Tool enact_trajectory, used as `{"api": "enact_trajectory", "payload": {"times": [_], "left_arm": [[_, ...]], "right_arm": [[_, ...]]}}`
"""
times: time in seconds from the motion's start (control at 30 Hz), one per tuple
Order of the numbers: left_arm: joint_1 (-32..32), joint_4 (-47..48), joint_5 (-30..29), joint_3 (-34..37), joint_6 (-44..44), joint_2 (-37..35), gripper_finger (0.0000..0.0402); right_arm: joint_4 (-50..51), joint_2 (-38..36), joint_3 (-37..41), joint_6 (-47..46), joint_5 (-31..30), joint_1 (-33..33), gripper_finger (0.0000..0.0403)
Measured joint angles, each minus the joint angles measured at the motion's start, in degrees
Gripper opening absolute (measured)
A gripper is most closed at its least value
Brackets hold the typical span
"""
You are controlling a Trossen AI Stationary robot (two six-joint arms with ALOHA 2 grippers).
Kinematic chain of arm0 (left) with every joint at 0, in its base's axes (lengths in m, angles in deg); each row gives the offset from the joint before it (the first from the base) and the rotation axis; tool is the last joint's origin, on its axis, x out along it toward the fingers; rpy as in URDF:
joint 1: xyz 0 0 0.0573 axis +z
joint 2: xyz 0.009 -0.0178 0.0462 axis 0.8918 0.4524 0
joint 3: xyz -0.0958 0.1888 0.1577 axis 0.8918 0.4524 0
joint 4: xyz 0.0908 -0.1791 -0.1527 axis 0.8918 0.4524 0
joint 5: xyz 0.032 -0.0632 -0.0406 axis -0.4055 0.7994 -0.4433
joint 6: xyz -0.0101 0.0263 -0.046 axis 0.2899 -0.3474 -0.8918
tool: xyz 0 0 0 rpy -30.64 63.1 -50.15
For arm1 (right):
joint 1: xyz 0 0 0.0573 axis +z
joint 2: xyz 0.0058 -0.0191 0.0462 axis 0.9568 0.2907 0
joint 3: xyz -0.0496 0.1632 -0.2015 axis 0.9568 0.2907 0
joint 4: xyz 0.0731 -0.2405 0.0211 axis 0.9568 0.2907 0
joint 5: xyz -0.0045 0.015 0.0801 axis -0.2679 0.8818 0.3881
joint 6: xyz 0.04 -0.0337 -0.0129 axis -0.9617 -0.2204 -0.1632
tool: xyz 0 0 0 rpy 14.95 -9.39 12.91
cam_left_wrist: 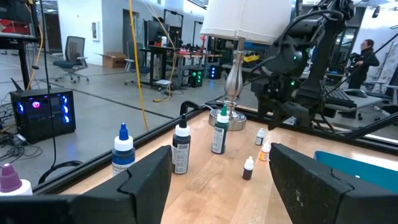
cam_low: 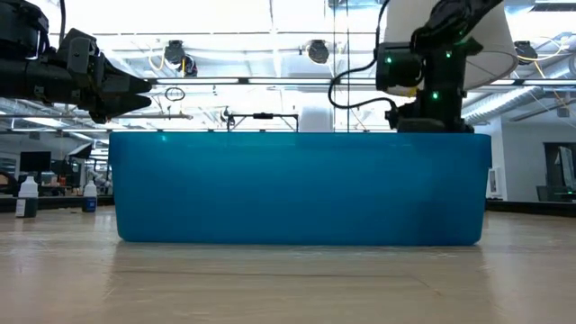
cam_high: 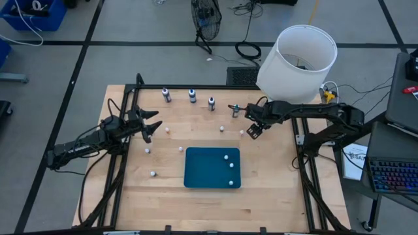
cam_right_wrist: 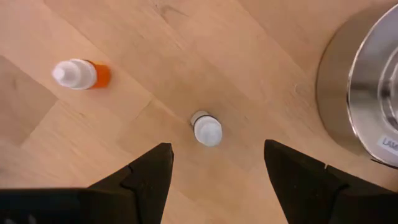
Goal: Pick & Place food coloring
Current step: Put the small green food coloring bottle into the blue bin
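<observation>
**Right gripper hangs open over a tiny bottle**

The blue tray (cam_high: 213, 168) at table centre holds three white-capped little bottles (cam_high: 230, 183) along its right side. From table height its wall hides everything inside. More tiny bottles dot the bare wood to its left and far side. The right gripper (cam_right_wrist: 217, 163), fingers spread and empty, hovers over one white-capped bottle (cam_right_wrist: 207, 130) beside the lamp base (cam_right_wrist: 367, 93); an orange bottle (cam_right_wrist: 79, 74) stands upright nearby. The left gripper (cam_high: 151, 126) waits at left, parted, holding nothing.
</observation>
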Motion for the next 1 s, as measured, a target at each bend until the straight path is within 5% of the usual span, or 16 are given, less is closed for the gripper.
{"api": "enact_trajectory", "payload": {"times": [1.0], "left_arm": [[0.00, 0.00, 0.00, 0.00, -0.03, 0.00, 0.0269]], "right_arm": [[-4.37, -0.02, 1.41, -0.15, 0.02, 0.02, 0.0238]]}}
